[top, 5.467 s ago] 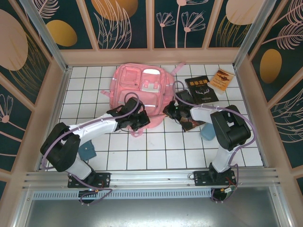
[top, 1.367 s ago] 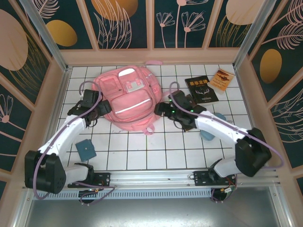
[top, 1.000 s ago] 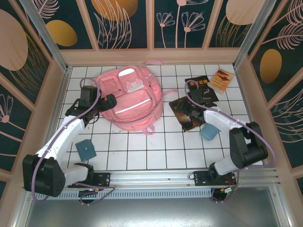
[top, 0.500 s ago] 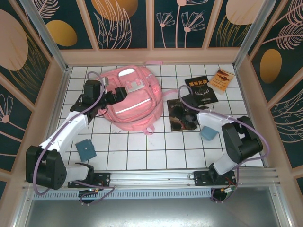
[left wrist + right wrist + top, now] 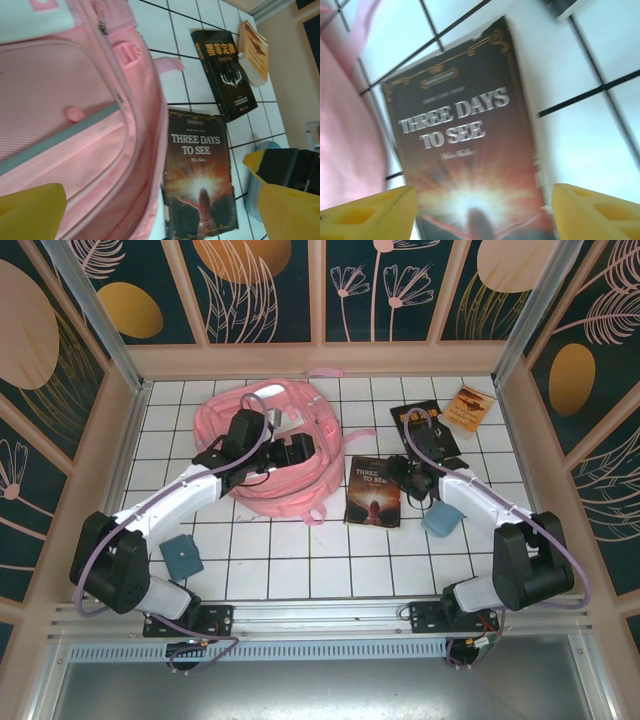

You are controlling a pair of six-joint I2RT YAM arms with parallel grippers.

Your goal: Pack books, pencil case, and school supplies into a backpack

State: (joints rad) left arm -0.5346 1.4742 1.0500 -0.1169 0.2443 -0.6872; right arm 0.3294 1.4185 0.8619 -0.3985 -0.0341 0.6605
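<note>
The pink backpack [image 5: 300, 488] [image 5: 75, 100] lies at the back left of the tiled table. My left gripper [image 5: 293, 450] [image 5: 160, 215] hovers open over its right side. A brown book titled "Three Days to See" [image 5: 372, 495] [image 5: 200, 180] [image 5: 465, 145] lies cover up beside the backpack. My right gripper [image 5: 402, 480] [image 5: 485, 220] stands over it with jaws wide on either side of it, open and not touching. The black book [image 5: 225, 75] and the orange booklet [image 5: 468, 407] [image 5: 255, 50] lie at the back right. A teal pouch, the pencil case [image 5: 181, 555], rests near my left arm's base.
A pale blue rounded item [image 5: 441, 519] sits right next to my right forearm. Wooden walls close in the table on the left, back and right, and a metal rail [image 5: 320, 615] runs along the near edge. Bare tiles [image 5: 320, 560] stretch in front of the backpack and book.
The brown book has slid left and now lies flat beside the backpack. My left arm swung right across the backpack. The right jaws have widened.
</note>
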